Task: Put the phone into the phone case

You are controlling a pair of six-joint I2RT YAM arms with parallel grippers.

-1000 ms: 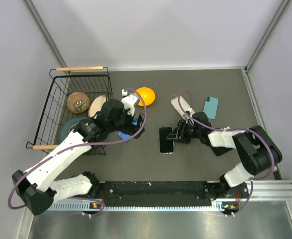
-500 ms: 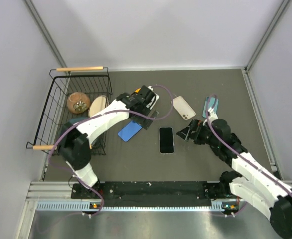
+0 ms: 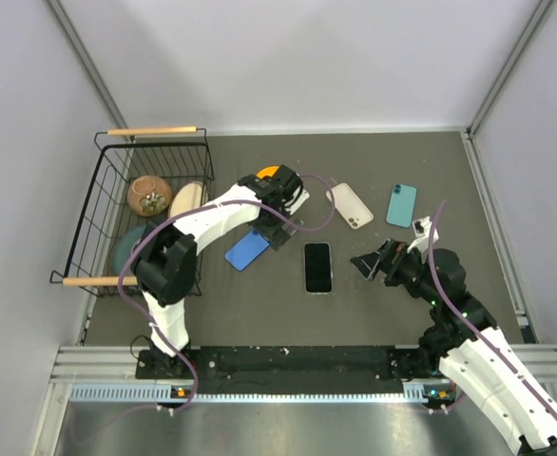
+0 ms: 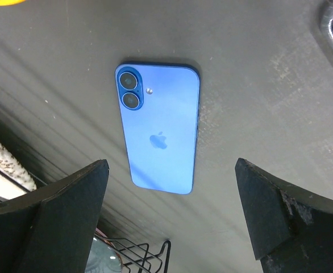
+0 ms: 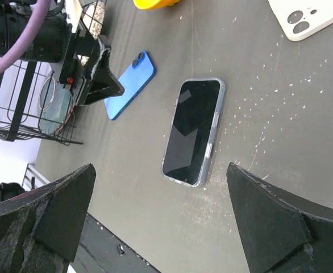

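Observation:
The phone (image 3: 317, 265) lies flat, screen up, in the middle of the table. In the right wrist view its black screen (image 5: 192, 129) sits inside the clear rim of the phone case (image 5: 213, 145), which runs around all its edges. My right gripper (image 3: 366, 263) is open and empty, a short way right of the phone; in its own view the phone lies ahead, beyond the fingertips. My left gripper (image 3: 281, 231) is open and empty, up and left of the phone, over a blue phone (image 4: 159, 128).
The blue phone (image 3: 248, 249) lies face down left of the cased phone. A beige-backed phone (image 3: 351, 205) and a teal phone (image 3: 402, 204) lie further back on the right. An orange object (image 3: 268, 172) and a black wire basket (image 3: 100, 195) with several items are at the left.
My right gripper has drawn back to the right, away from the phone. My left arm has changed pose, its gripper still by the blue phone. The phone has not moved.

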